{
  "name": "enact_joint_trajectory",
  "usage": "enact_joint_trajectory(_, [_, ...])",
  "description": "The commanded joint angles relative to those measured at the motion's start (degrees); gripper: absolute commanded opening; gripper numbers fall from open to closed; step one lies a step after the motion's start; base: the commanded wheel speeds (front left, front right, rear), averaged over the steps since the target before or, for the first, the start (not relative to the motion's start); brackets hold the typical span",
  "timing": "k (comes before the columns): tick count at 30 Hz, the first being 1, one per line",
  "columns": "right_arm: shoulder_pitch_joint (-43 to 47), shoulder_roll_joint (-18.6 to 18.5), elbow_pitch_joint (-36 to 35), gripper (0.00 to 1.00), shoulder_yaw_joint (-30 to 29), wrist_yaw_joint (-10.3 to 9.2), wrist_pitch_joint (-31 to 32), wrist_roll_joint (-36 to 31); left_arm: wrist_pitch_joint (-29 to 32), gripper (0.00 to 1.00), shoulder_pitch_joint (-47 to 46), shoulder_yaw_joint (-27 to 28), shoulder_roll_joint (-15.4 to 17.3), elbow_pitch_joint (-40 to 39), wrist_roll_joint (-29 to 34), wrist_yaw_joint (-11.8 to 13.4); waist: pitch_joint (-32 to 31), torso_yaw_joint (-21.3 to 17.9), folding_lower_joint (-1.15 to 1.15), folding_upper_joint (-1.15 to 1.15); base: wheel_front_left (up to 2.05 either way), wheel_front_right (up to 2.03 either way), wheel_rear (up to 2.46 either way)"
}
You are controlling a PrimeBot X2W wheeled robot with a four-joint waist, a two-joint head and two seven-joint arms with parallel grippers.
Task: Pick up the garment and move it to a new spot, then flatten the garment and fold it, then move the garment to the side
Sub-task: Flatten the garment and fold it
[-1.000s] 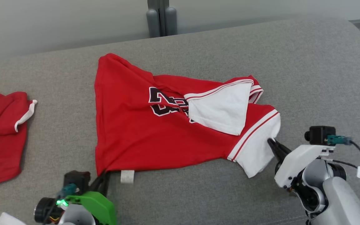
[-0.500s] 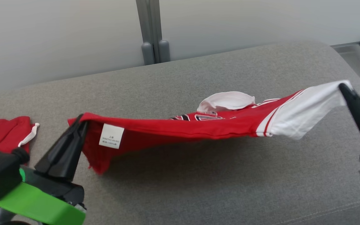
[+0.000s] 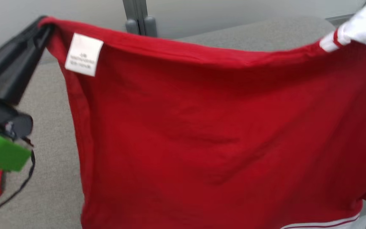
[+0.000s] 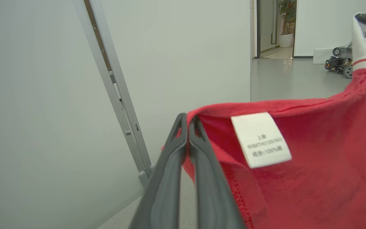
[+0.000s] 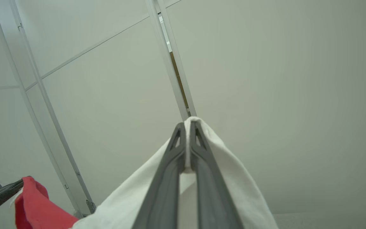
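Above the grey padded surface (image 3: 52, 105), we hold the red garment (image 3: 202, 127) hanging spread between both claws. Our left claw (image 4: 187, 122) is clamped tight on its red corner beside the white label (image 4: 260, 140), and our right claw (image 5: 187, 127) is pinched tight on its white sleeve (image 5: 227, 165).

The right gripper (image 5: 187, 125) has its fingers pinched tight on a white fold of the garment (image 5: 230, 171), which drapes down on both sides. Low at the left, the left gripper (image 5: 17, 184) clamps its red corner (image 5: 33, 203). Pale wall panels (image 5: 281, 79) stand behind.
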Motion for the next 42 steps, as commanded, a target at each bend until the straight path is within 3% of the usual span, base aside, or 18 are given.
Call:
enact_joint_trajectory(1, [-4.63, 1.01, 2.65, 0.0, 0.97, 0.02, 1.29, -1.81, 1.0, 0.0, -4.48, -0.45, 0.77, 2.67, -0.2, -0.06, 7.35, 0.46, 0.0, 0.0, 0.0, 0.0, 0.0])
enact_joint_trajectory(5, [-17.87, 2.46, 11.83, 0.0, 4.36, 0.02, 2.15, -10.11, 2.25, 0.0, -17.09, -3.19, 1.73, 12.6, 1.9, -1.0, 15.33, 1.38, 0.0, 0.0, 0.0, 0.0, 0.0])
enact_joint_trajectory(10, [-36.68, 5.84, 26.66, 0.0, 6.73, 0.02, -4.04, -20.29, -1.88, 0.0, -36.29, -7.72, 0.9, 28.04, 9.55, -2.23, 24.62, 2.28, 0.0, 0.0, 0.0, 0.0, 0.0])
enact_joint_trajectory(15, [-53.64, 7.03, 42.61, 0.0, 7.34, 0.02, -18.84, -27.58, -14.1, 0.0, -54.98, -13.92, -1.42, 47.5, 20.39, -2.79, 31.06, 2.19, 0.0, 0.0, 0.0, 0.0, 0.0])
enact_joint_trajectory(21, [-58.55, 7.04, 56.74, 0.0, 14.73, 0.01, -32.53, -26.25, -30.72, 0.0, -63.02, -19.75, -1.94, 66.05, 26.41, -3.16, 32.79, 0.56, 0.0, 0.0, 0.0, 0.0, 0.0])
enact_joint_trajectory(27, [-42.63, 7.17, 57.96, 0.0, 22.52, 0.02, -40.88, -17.16, -44.11, 0.0, -52.18, -22.33, -2.07, 74.68, 23.84, -3.27, 28.39, -0.59, 0.0, 0.0, 0.0, 0.0, 0.0])
enact_joint_trajectory(31, [-24.76, 7.1, 54.23, 0.0, 26.1, 0.02, -44.09, -14.06, -49.5, 0.0, -37.96, -26.29, -1.25, 73.77, 19.27, -3.22, 23.62, -0.75, 0.0, 0.0, 0.0, 0.0, 0.0])
enact_joint_trajectory(35, [-6.94, 6.61, 48.12, 0.0, 25.22, 0.02, -45.95, -12.04, -52.73, 0.0, -21.67, -29.67, -1.44, 69.27, 15.37, -3.23, 18.05, -0.23, 0.0, 0.0, 0.0, 0.0, 0.0])
enact_joint_trajectory(38, [6.28, 5.43, 41.93, 0.0, 24.23, 0.02, -45.1, -10.78, -53.78, 0.0, -9.54, -31.08, -1.46, 63.51, 13.63, -1.4, 14.07, 0.34, 0.0, 0.0, 0.0, 0.0, 0.0])
enact_joint_trajectory(42, [21.49, 4.76, 33.7, 0.0, 21.8, 0.02, -42.53, -8.96, -54.15, 0.0, 4.61, -31.81, -0.59, 55.13, 12.24, 3.37, 10.08, 0.82, 0.0, 0.0, 0.0, 0.0, 0.0])
